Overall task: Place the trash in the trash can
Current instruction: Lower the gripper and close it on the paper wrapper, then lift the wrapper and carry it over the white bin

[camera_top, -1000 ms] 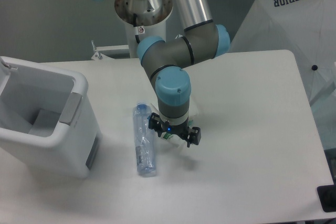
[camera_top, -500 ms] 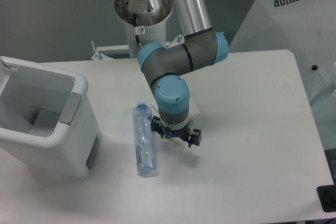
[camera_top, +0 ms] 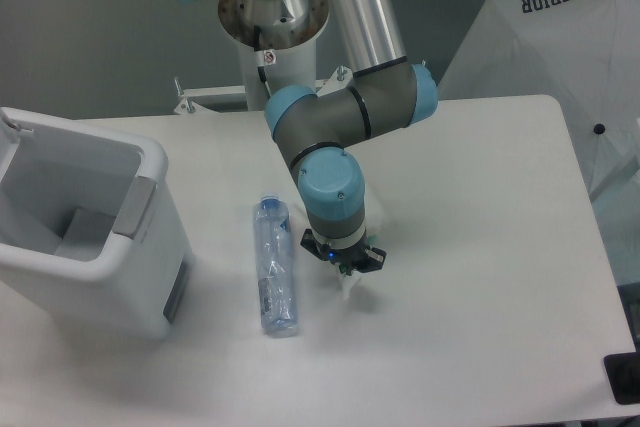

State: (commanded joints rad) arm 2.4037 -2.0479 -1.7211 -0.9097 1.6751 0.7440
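Observation:
The clear plastic bottle [camera_top: 275, 267] with a blue cap lies on the white table, cap pointing away from the camera, between the trash can and the arm. The white trash can [camera_top: 150, 162] stands at the left edge, open side up, with nothing of the trash seen inside. My gripper [camera_top: 345, 267] points down just right of the bottle, its wrist hiding most of the fingers. They look drawn together on the crumpled white wrapper [camera_top: 348, 287], and a white corner with a hint of green pokes out below them.
The arm's base column [camera_top: 275, 17] rises at the back centre. A white canopy printed SUPERIOR [camera_top: 560, 37] stands past the table's right edge. A small black object [camera_top: 622, 379] sits at the front right corner.
The fingers, spread wide around the wrapper before, have closed in on it. The wrist shifted slightly right and down. The bottle and trash can have not moved.

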